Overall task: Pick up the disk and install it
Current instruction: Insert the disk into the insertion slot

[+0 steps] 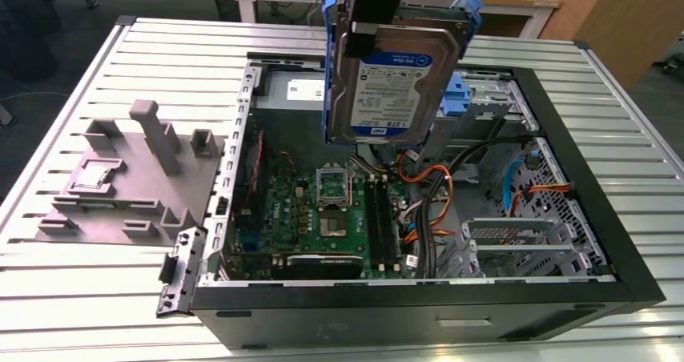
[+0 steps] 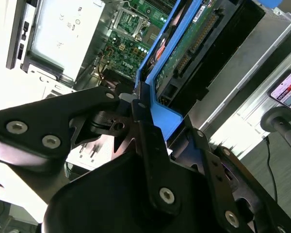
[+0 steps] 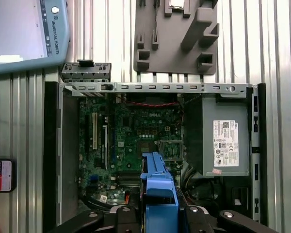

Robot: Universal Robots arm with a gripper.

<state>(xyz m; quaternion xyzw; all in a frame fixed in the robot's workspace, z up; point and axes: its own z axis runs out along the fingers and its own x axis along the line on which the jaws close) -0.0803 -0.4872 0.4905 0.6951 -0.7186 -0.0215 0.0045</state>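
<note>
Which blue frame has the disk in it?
The blue frame the gripper holds, wrapped around the disk. The other blue frame sits inside the computer, bare.

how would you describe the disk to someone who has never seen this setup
Find the open black computer case on the slatted metal table. Hanging upright above it, clamped in the gripper, is the disk. It is a flat silver slab with a white-and-blue label and blue frame, unlike the grey power supply box lying inside the case.
</note>
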